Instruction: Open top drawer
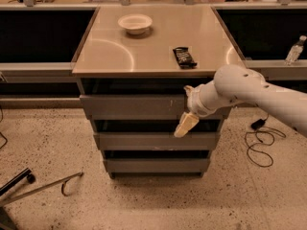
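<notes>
The top drawer [132, 107] is the wide grey metal front just under the tabletop of the cabinet, with small white scratches right of centre. Its front stands close under the tabletop edge, with a dark gap above it. My gripper [186, 124], cream-coloured at the end of the white arm that comes in from the right, hangs in front of the top drawer's right part, at its lower edge and over the gap above the middle drawer. The arm covers the drawer's right end.
Two narrower grey drawer fronts, the middle one [144, 141] and the bottom one [153, 165], sit below. On the tabletop [110, 51] are a white bowl [135, 23] and a black object [184, 57]. A water bottle [293, 51] stands at right. Cables [259, 145] and a metal stand leg [43, 186] lie on the floor.
</notes>
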Robot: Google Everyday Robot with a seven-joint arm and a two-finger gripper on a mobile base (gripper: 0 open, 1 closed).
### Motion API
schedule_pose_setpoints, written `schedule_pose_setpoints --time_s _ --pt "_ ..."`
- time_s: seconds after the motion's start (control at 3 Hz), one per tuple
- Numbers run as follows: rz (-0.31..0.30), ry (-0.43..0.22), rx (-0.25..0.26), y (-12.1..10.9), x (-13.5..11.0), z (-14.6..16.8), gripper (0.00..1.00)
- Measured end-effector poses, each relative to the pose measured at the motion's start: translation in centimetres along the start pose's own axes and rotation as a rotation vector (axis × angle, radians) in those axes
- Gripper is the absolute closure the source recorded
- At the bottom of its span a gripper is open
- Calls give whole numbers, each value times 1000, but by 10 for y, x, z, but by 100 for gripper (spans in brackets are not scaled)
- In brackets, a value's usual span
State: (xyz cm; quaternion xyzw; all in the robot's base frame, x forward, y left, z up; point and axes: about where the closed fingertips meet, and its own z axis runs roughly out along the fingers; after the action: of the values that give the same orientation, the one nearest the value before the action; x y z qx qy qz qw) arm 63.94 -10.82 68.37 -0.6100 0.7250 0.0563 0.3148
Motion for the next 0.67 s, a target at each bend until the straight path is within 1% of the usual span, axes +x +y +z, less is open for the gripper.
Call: schedule_pose_setpoints --time_s 0.67 --pt "-11 -69 -63 -6 -1 33 0"
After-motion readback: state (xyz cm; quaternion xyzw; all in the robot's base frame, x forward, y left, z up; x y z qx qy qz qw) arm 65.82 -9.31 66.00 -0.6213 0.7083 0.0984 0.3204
